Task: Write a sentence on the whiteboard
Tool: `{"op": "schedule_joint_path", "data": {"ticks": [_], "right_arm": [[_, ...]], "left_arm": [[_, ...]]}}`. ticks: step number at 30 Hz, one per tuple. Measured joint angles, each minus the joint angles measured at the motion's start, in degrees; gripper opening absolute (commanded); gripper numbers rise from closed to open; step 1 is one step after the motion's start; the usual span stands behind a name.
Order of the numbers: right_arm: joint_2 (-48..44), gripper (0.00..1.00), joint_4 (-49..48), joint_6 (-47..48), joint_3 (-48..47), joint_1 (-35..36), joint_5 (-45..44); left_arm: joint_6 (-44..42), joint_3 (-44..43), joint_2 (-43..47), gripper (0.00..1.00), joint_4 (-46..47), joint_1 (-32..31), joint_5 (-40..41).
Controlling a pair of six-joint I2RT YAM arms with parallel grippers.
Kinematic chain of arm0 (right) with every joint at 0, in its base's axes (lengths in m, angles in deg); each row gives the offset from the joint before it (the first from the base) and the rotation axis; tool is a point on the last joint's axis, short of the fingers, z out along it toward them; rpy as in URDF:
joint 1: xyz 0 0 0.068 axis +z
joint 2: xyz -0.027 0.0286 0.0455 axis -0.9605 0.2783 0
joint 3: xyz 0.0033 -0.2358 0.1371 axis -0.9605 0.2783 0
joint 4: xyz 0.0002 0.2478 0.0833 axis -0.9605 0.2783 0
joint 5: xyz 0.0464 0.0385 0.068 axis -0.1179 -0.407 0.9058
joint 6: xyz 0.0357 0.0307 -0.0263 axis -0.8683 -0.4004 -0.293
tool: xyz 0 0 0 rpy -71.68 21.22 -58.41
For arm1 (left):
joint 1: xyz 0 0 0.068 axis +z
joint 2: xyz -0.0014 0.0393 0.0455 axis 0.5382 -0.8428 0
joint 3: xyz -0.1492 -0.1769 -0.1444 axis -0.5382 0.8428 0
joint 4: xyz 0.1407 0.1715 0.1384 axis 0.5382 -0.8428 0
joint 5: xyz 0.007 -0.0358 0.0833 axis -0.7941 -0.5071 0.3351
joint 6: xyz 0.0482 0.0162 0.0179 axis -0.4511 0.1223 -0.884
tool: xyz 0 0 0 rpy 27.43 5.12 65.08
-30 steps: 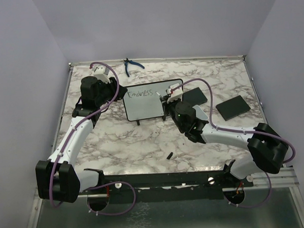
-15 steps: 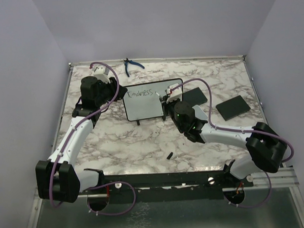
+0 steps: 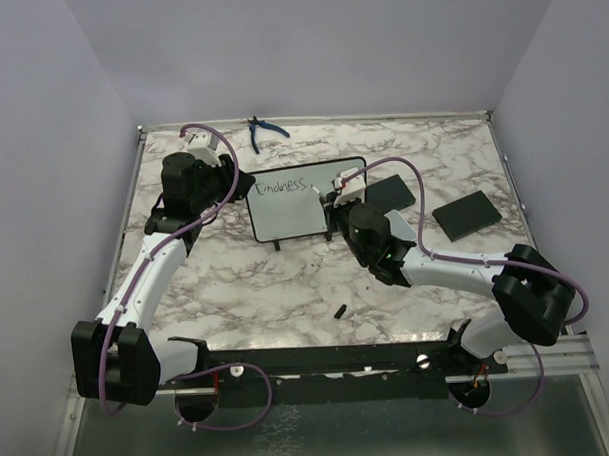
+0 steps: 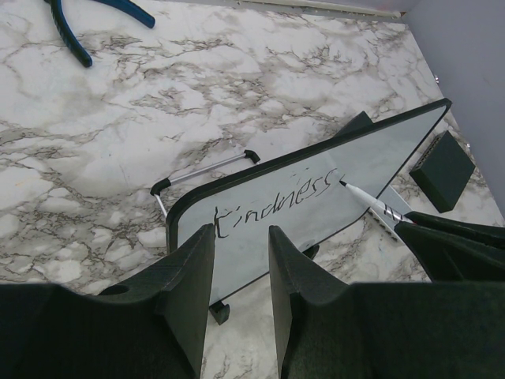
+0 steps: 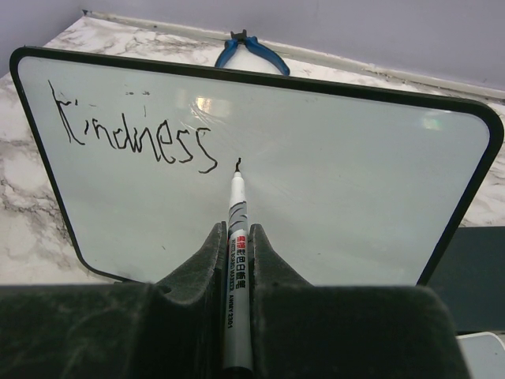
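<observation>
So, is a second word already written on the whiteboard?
No, the whiteboard shows only the word "Kindness" and one small stroke at the marker tip.

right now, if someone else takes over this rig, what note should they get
Grippers: the left gripper is open, holds nothing and hovers at the left end of the whiteboard. The right gripper is shut on the marker, with the tip on the board just right of the writing.
Done: the sentence reads only "Kindness", on the top line.
Left: the rest of the sentence. The board's right part and lower half are blank.
</observation>
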Motion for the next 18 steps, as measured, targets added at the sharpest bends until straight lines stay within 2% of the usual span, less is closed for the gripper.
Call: {"op": "schedule_joint_path", "data": {"ticks": [18], "right_arm": [[0.0, 0.00, -1.6, 1.3, 0.0, 0.0, -0.5]], "left_arm": [[0.0, 0.0, 0.0, 0.35, 0.0, 0.0, 0.0]]}}
